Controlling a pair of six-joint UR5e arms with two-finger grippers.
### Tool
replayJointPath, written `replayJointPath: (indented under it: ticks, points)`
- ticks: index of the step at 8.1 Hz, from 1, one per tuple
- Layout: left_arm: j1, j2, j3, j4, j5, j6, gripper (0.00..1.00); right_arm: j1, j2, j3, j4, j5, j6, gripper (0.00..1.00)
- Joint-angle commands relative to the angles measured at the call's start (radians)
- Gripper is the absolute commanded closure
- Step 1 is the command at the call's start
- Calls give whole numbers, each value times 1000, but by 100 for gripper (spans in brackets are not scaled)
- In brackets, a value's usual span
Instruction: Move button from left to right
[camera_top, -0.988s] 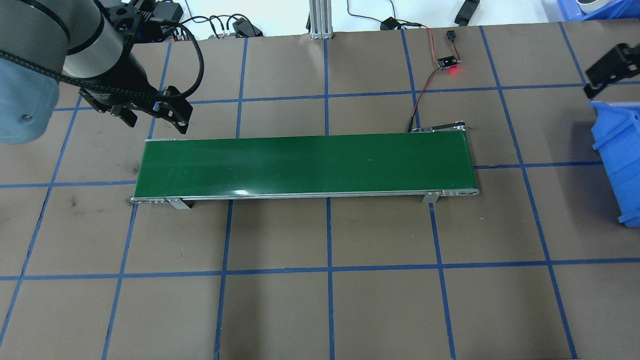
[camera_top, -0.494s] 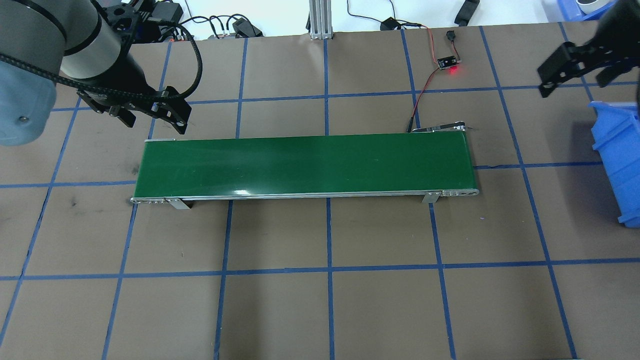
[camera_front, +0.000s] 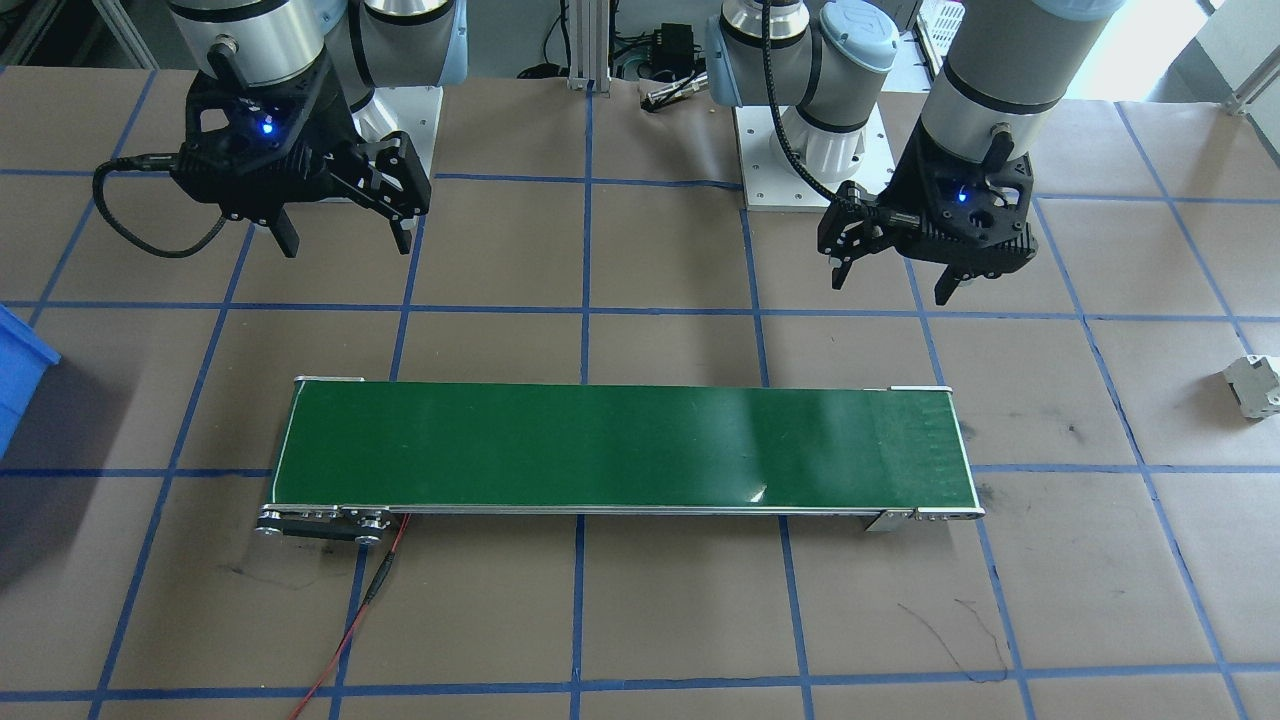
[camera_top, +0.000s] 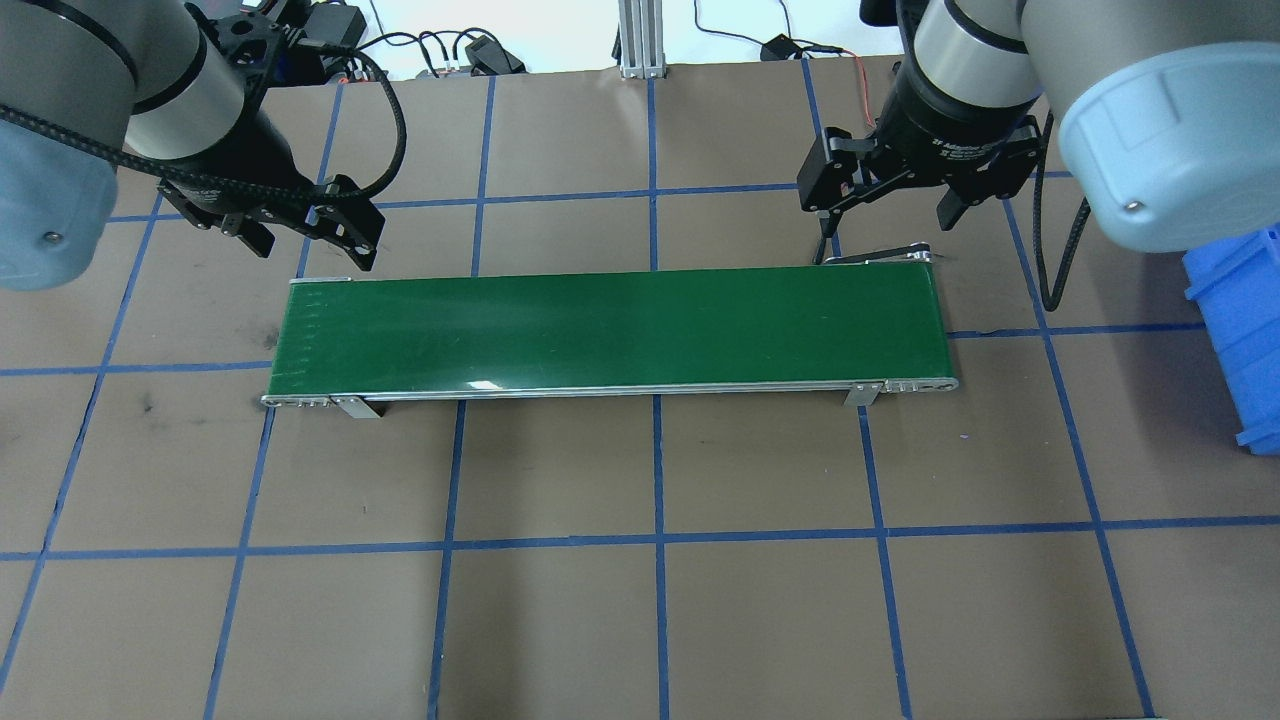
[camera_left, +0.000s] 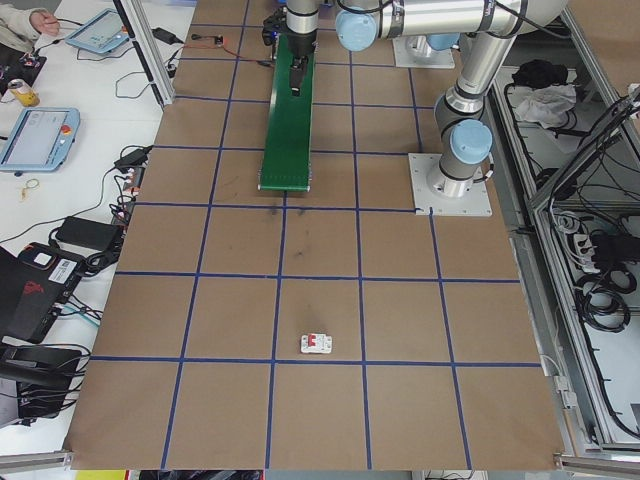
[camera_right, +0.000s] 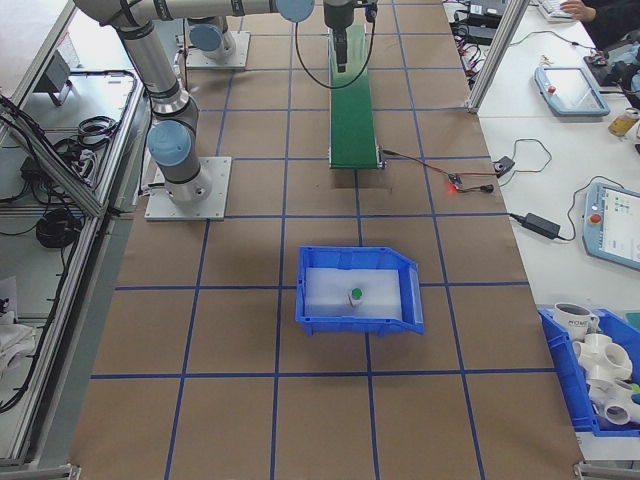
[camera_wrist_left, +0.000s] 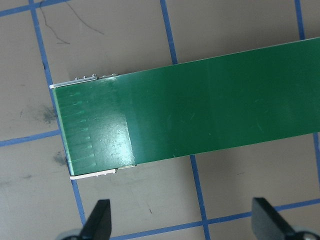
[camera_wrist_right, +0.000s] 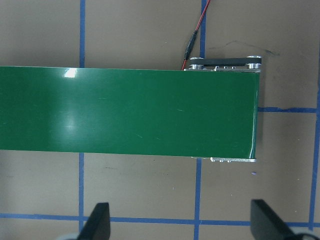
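The button, with its round green cap, stands inside the blue bin on the table's right side; it shows only in the exterior right view. My left gripper hovers open just behind the left end of the green conveyor belt, with nothing between its fingers. My right gripper hangs open behind the belt's right end, also holding nothing. In the front-facing view the left gripper is on the right and the right gripper on the left. Both wrist views look down on bare belt ends.
The blue bin sits on the right side of the table, well in from the edge. A boxy grey-white part lies far to the robot's left. Red and black wires run from the belt's right end. Operators' desks with tablets lie beyond the table.
My right arm has swung in from the right edge to behind the belt's right end, gripper still open. The left arm has hardly moved.
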Motion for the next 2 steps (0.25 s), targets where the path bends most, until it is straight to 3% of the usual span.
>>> replayJointPath:
  ticks: [1,2]
  points:
    - [5,-8,4,0,-2,4,0,6,0,-1,-2,3,8,0]
    - [5,-9,7,-2,4,11,0,6,0,-1,-2,5,8,0]
